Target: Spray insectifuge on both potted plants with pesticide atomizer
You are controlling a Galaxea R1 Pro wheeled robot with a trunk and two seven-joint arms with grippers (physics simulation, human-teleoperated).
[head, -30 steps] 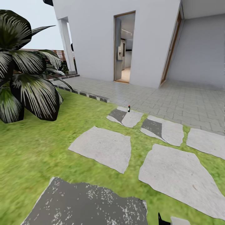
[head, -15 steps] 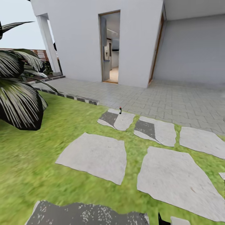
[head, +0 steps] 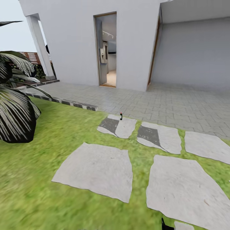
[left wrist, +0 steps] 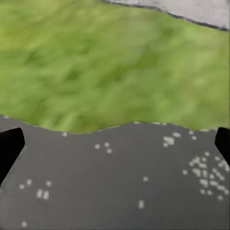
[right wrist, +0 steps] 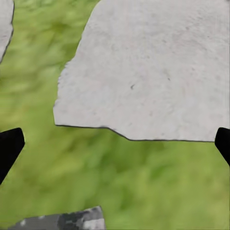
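The pesticide atomizer (head: 121, 116), a tiny dark bottle with a red top, stands upright on the far edge of a small stepping stone (head: 117, 126) in the garden lawn (head: 48, 143), several stones ahead of me. One of the potted plants is in view at the left. My left gripper (left wrist: 115, 143) is open over a dark speckled stone (left wrist: 115, 187) and grass, with nothing between its fingers. My right gripper (right wrist: 115, 143) is open above grass and a pale stone (right wrist: 153, 72), also holding nothing.
A big striped spiky plant (head: 14, 111) stands at the left. Large pale stepping stones (head: 95, 169) lie ahead. Beyond them are a grey paved patio (head: 179, 105), a white house wall with an open doorway (head: 105, 51), and a brown slat fence (head: 30, 57) far left.
The whole head view has shifted: the spiky plant has slid toward the left edge, the dark stone at the bottom has dropped out, and the stones look nearer. The atomizer itself stands as before.
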